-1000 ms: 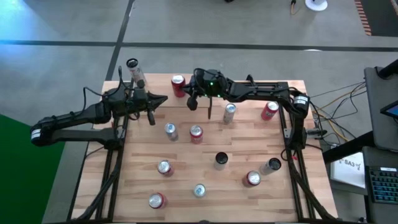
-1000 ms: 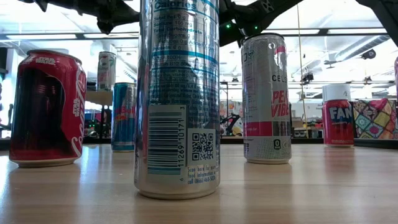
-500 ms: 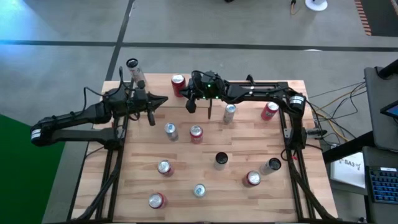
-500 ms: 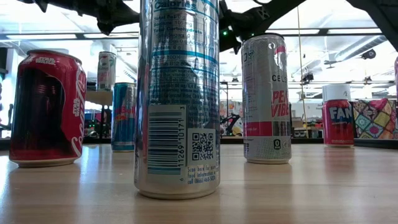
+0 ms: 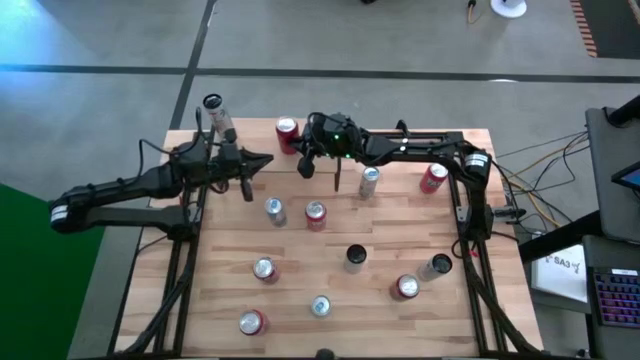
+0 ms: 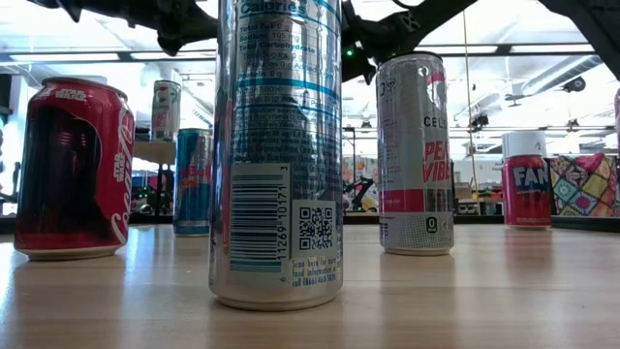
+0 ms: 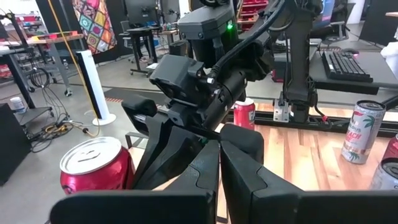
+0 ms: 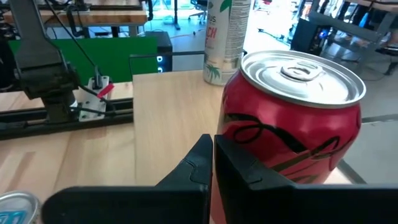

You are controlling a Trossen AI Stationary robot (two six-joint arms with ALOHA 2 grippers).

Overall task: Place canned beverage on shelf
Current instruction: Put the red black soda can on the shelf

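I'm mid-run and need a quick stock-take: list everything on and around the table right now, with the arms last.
table: 1, light butcher-block wood, centre of the high view.
shelf: 1, light wood board, far left corner.
tall can: 1, pale, standing on the shelf.
red cans: 6, spread over the table, one at the far edge beside the right gripper.
silver cans: 3, mid and near table.
dark-topped pale cans: 2, near right part of the table.
keyboard: 1, dark, on a desk to the right of the table.
left gripper: 1, dark, shut, empty, far left of the table.
right gripper: 1, dark, shut, empty.
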